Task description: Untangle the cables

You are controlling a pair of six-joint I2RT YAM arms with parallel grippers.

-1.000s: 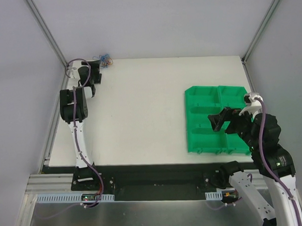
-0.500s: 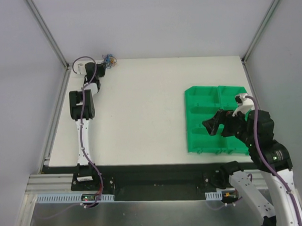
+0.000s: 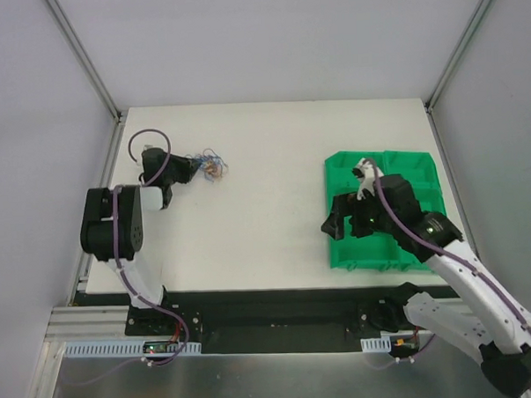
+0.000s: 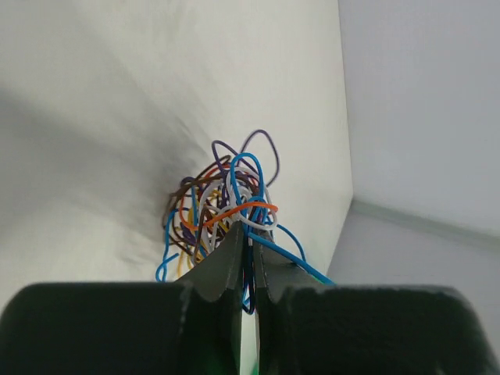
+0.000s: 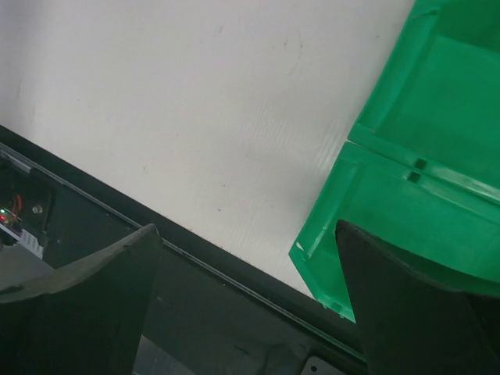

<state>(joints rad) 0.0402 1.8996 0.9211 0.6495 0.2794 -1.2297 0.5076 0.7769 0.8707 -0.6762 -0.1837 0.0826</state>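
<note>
One table: a white top is seen from above, with both arm bases bolted along its near edge.
Green tray: it is set flat on the right half of the table and is divided into open compartments. Its near left corner is caught in the right wrist view.
Right arm: it is stretched from the near right corner across the tray, towards the middle of the table.
Left arm: it is folded at the left edge, with its wrist turned to the right.
Right gripper: it is held above the middle of the tray's left edge. The jaws are spread wide, and only bare table and tray rim are seen between them.
Left gripper: it is laid low over the left part of the table. The jaws are clenched tight on strands at the near side of the bundle.
Cables: a small knot of blue, orange, white, brown and purple wires is found at the left gripper's tips, on the left part of the table and well apart from the tray. In the left wrist view blue strands are seen pinched between the fingers, and a shadow is cast on the table beside the knot. Whether the knot is resting on the surface or is raised just off it cannot be told.
</note>
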